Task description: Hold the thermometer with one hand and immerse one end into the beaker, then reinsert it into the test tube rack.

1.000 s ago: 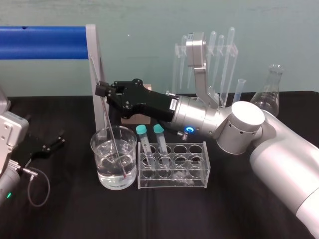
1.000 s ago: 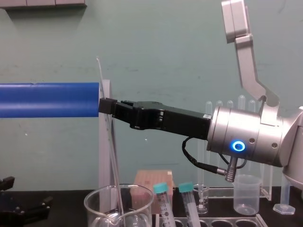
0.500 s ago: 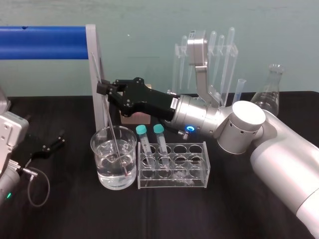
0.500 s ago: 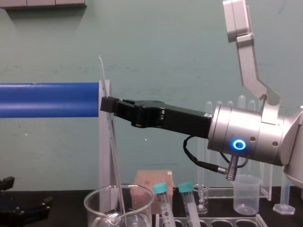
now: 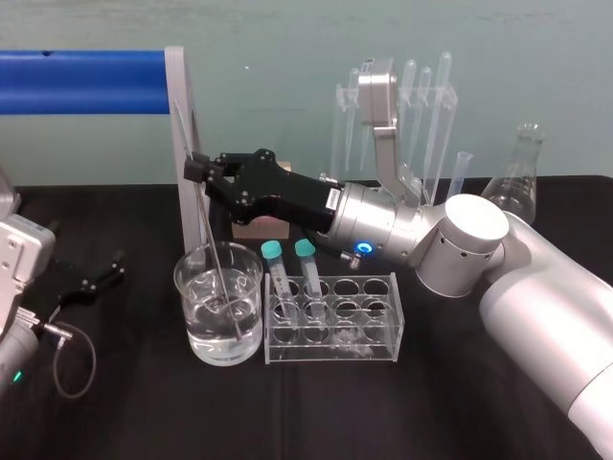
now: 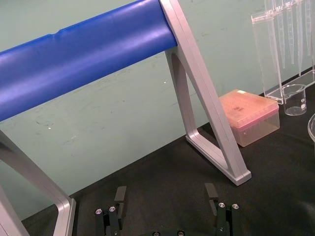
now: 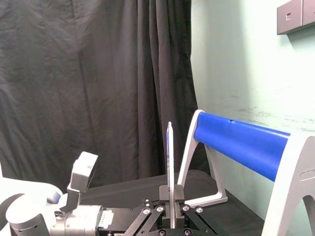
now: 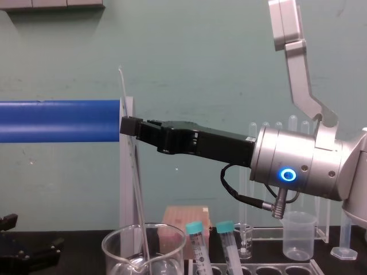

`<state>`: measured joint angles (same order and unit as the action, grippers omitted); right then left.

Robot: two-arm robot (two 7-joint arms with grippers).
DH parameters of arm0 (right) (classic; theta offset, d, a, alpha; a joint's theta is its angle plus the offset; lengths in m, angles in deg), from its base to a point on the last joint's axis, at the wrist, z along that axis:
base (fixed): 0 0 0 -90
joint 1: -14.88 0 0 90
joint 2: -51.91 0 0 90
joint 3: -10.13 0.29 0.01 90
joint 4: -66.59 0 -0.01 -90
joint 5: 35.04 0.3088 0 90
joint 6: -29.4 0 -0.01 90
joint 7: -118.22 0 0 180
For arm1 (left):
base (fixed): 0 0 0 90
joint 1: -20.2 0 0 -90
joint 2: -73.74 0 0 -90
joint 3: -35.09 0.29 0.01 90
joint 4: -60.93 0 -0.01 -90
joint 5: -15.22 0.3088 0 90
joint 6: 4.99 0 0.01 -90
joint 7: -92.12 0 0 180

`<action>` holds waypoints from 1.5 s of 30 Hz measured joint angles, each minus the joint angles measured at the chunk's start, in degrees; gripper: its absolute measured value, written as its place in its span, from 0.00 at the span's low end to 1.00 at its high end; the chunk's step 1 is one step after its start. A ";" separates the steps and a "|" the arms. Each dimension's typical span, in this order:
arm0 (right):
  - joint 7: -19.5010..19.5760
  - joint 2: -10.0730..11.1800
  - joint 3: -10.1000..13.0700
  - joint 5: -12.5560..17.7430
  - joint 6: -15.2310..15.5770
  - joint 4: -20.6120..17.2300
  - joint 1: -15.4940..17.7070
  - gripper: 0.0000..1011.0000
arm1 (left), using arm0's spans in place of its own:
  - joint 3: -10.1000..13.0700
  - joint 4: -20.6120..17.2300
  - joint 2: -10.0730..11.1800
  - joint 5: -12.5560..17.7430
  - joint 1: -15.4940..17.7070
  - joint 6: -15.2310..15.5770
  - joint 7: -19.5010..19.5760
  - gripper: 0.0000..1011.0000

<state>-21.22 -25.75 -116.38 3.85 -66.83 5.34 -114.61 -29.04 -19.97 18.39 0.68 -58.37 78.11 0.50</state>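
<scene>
Head view, beaker (image 5: 184, 287): water-filled, nearest.
Test tube rack (image 5: 372, 331): just right of beaker, 2 capped tubes (image 5: 280, 278).
Left gripper (image 5: 103, 273): idle left of beaker, fingers (image 6: 120, 192) spread.
Thermometer (image 5: 206, 222): tilted, lower end inside beaker.
Right gripper (image 5: 196, 172): above beaker, clamping thermometer.

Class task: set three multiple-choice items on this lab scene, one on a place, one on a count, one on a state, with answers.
1. The thermometer has its lower end: A in the beaker; B above its rim; C beside it.
2. Teal-capped tubes in the test tube rack: A one; B two; C four.
3. The right tool is: A open; B shut on the thermometer; C shut on nothing.
Answers: 1 A, the rod slants down inside its wall. 2 B, two teal caps stand at the rack's left end. 3 B, it pinches the rod. The left tool lies parked, open, at the left.
</scene>
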 joint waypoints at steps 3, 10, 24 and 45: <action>-0.02 0.00 0.01 0.05 0.00 -0.07 0.06 0.05 | 0.00 0.00 0.00 0.00 0.00 0.00 0.00 1.00; -0.03 0.07 -0.01 0.02 -0.21 -0.27 0.21 0.05 | 0.00 0.00 0.00 0.00 0.00 0.00 0.00 1.00; -0.10 0.11 -0.01 -0.05 -0.37 -0.04 0.23 0.05 | 0.00 0.00 0.00 0.00 0.00 0.00 0.00 1.00; -0.14 0.02 -0.16 -0.27 -0.20 0.22 0.05 0.05 | 0.00 0.00 0.00 0.00 0.00 0.00 0.00 1.00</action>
<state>-21.37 -25.73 -116.54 3.57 -67.03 5.56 -114.57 -29.04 -19.97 18.38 0.68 -58.37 78.11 0.50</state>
